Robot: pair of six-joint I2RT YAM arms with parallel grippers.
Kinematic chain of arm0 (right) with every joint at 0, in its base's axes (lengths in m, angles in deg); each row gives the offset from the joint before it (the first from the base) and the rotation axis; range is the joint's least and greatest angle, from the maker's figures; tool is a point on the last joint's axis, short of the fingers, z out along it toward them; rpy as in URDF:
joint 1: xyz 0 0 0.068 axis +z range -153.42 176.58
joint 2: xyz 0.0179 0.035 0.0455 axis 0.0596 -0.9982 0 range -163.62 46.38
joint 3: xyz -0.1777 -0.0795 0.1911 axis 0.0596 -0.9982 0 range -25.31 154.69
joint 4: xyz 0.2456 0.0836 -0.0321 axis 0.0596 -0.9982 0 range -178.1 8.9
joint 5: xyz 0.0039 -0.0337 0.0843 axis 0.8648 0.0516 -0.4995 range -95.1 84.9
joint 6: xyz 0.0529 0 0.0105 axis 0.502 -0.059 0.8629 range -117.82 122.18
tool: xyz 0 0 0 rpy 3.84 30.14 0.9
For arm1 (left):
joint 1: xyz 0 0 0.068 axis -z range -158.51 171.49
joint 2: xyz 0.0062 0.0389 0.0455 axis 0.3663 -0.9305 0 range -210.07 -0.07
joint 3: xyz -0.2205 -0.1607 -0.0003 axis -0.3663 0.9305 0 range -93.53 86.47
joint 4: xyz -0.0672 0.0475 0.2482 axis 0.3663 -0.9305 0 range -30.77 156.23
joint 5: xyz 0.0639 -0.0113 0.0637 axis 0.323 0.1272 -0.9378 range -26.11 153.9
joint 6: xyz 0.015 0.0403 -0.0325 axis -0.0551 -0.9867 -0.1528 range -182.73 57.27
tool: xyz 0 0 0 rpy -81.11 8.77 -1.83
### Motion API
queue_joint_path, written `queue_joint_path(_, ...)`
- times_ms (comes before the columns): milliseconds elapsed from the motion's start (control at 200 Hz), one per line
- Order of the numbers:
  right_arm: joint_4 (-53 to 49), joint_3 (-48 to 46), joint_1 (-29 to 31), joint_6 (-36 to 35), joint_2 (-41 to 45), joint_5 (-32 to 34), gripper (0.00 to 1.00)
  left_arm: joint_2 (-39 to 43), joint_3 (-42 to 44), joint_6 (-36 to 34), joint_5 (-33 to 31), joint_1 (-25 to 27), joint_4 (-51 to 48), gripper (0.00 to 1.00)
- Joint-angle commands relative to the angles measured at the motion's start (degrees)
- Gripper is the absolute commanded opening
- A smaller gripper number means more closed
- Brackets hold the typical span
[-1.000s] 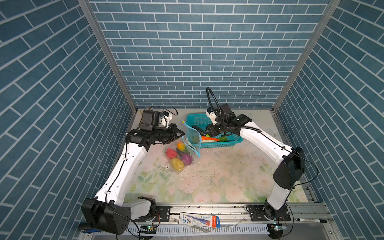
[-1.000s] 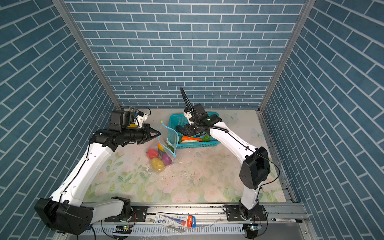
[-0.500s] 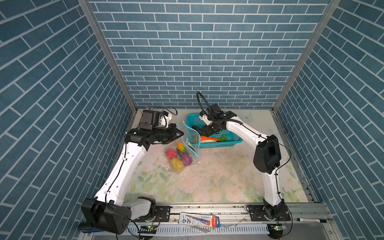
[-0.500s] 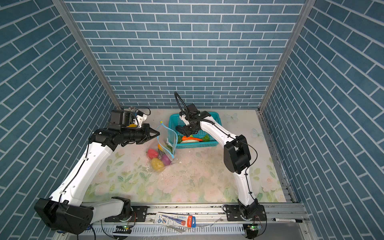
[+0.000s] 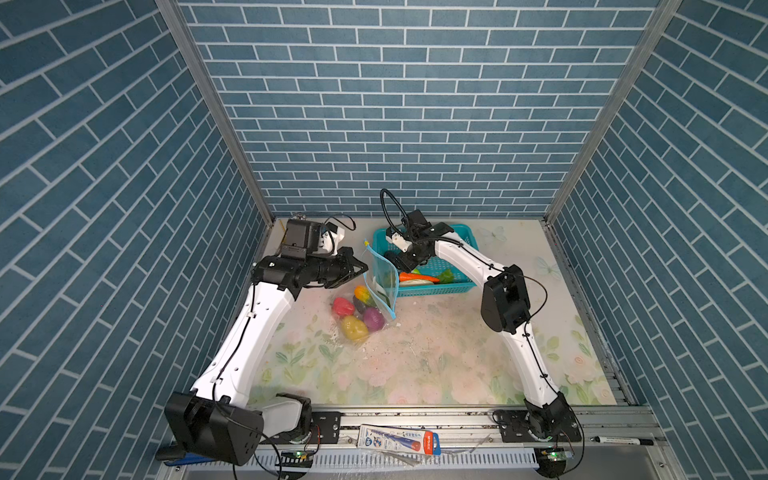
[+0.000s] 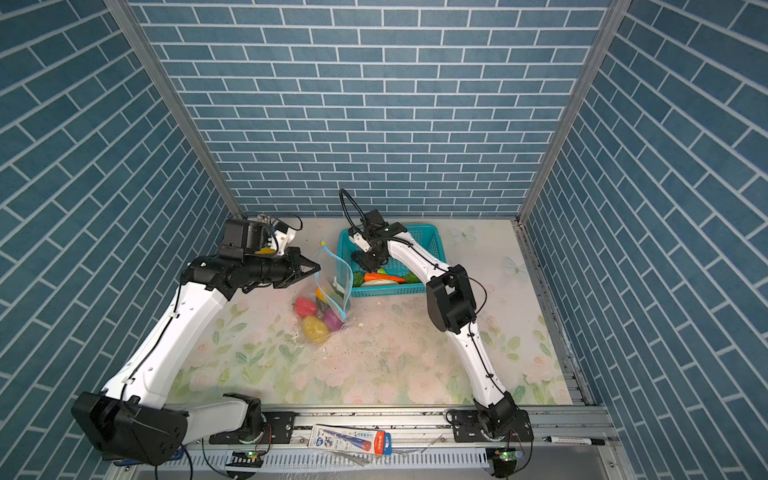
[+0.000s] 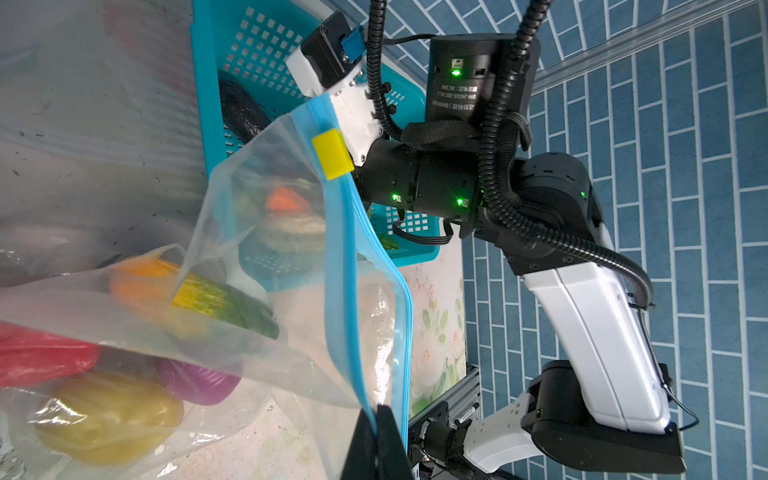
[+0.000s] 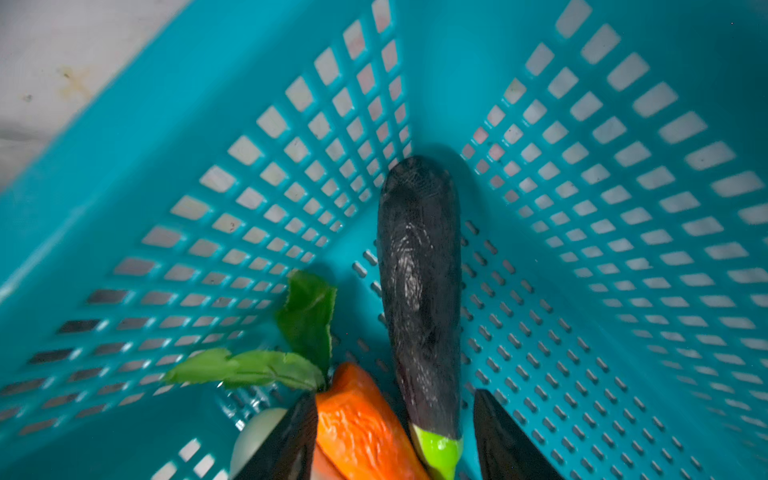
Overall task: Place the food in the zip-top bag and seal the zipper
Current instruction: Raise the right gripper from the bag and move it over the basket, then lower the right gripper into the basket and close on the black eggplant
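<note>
Right claw (image 8: pixel 392 397) hovering half-wide, gripping nothing, inside teal basket (image 5: pixel 440 289), upper centre of both top views; eggplant (image 8: pixel 419 270) and carrot (image 8: pixel 357 424) both lying between jaws. Left claw (image 5: pixel 365 266) clamping zipper (image 7: pixel 338 270), holding zip-top bag (image 5: pixel 380 278) mouth agape just left of basket, some food (image 5: pixel 372 318) sitting inside. Doing it well: shifting over eggplant alone, closing across its narrow body, avoiding carrot.

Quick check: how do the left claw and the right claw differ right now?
The left claw is shut, pinching the zip-top bag by its blue zipper strip; the right claw is open, holding nothing. The left claw sits outside the basket at the bag's mouth; the right claw is inside the basket, straddling the eggplant and carrot. Both are black.
</note>
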State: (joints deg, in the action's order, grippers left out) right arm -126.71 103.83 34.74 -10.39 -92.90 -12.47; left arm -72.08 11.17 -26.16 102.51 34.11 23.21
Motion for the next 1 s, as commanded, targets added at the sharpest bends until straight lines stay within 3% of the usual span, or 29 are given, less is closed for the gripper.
queue_joint_path(0, -0.9, 4.6, -0.8, -3.4, -2.1, -1.5, 0.63, -0.1, -1.2, -0.7, -0.1, -0.3, -0.7, 0.00)
queue_joint_path(705, 3.9, 15.2, -1.6, -0.2, -12.1, -7.1, 0.71, 1.4, 0.4, -0.6, -0.1, -0.3, -0.6, 0.00)
queue_joint_path(995, 3.5, 14.9, -1.9, 0.4, -13.5, -6.8, 0.63, 2.2, 1.3, -0.6, -0.4, -0.3, -0.3, 0.00)
